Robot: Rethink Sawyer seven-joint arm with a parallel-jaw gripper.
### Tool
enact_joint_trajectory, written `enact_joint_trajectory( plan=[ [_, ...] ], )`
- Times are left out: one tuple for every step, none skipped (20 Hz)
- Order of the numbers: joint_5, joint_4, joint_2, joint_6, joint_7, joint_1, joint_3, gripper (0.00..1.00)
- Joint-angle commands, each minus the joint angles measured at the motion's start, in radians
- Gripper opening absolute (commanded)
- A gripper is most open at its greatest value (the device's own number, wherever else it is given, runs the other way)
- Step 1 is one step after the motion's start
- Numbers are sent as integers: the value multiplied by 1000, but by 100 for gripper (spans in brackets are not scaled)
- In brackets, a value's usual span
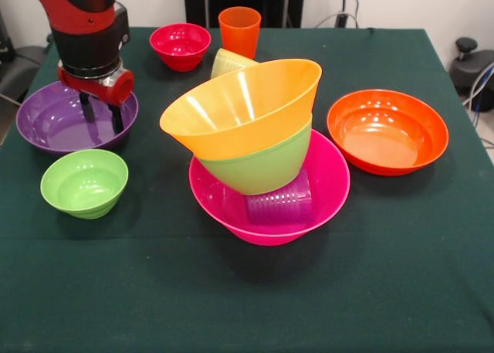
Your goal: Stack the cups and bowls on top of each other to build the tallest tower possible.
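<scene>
Look at the big glossy pink plastic bowl (328,184) first; it is the bottom of your tower. A ribbed see-through purple plastic cup (280,201) lies on its side inside it. The medium green plastic bowl (262,168) sits on that cup, and that is why it tips over to one side. The big yellow-orange plastic bowl (243,110) sits in the green one and tips the same way. So the tower leans, and I think a bump could knock it down.

Left of the pink bowl and a bit farther back is the big purple plastic bowl (54,121). Your red and black gripper (102,115) hangs over it. Its two thin black fingers (117,119) point down into the bowl near the rim. They are spread apart and hold nothing. I think you are getting ready to pick this bowl up by its rim.

In front of the purple bowl, left of the pink one, is a small green plastic bowl (83,183). Right of the pink bowl is the big orange-red plastic bowl (387,130). Behind the pink bowl stand a small red plastic bowl (180,45) and a ribbed orange plastic cup (239,30). A pale yellow plastic cup (228,62) peeks out just behind the tower.
</scene>
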Motion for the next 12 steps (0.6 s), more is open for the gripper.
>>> enact_joint_trajectory(
  plan=[
    [12, 50, 1, -22, 31, 44, 15, 100],
    [13, 56, -5, -20, 30, 44, 15, 100],
    [17, 59, -9, -18, 29, 42, 17, 100],
    [21, 61, -11, -15, 28, 41, 20, 100],
    [24, 63, -17, -10, 28, 41, 19, 100],
    [27, 60, -23, -2, 24, 43, 20, 100],
    [30, 61, -25, 3, 20, 42, 23, 100],
    [32, 62, -27, 3, 24, 44, 20, 100],
    [35, 63, -32, 6, 24, 46, 20, 100],
    [38, 66, -41, 9, 29, 50, 16, 100],
    [44, 70, -53, 17, 24, 51, 17, 100],
    [53, 76, -62, 31, 16, 47, 22, 100]
  ],
)
